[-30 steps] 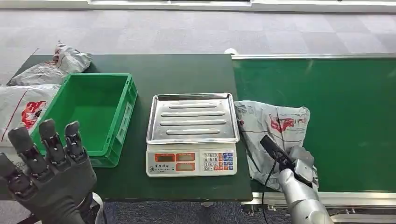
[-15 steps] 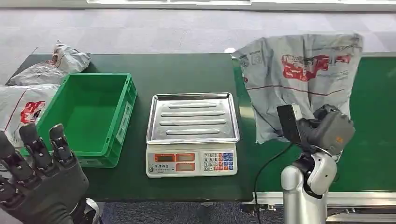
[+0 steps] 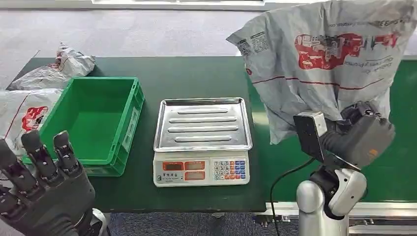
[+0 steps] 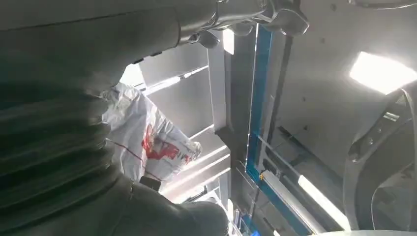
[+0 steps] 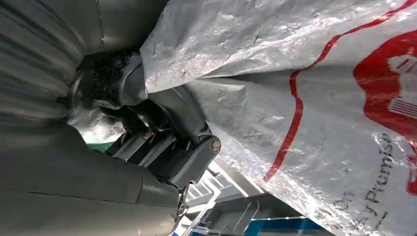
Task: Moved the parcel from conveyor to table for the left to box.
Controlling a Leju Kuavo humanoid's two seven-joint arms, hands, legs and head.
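Your right hand point(image 3: 361, 130) grips the grey parcel point(image 3: 324, 59) high above the conveyor point(image 3: 393, 162), just right of the scale point(image 3: 201, 142), so I think you next carry it left onto the counter point(image 3: 196, 73), where your empty left hand point(image 3: 44, 191) waits with fingers spread.
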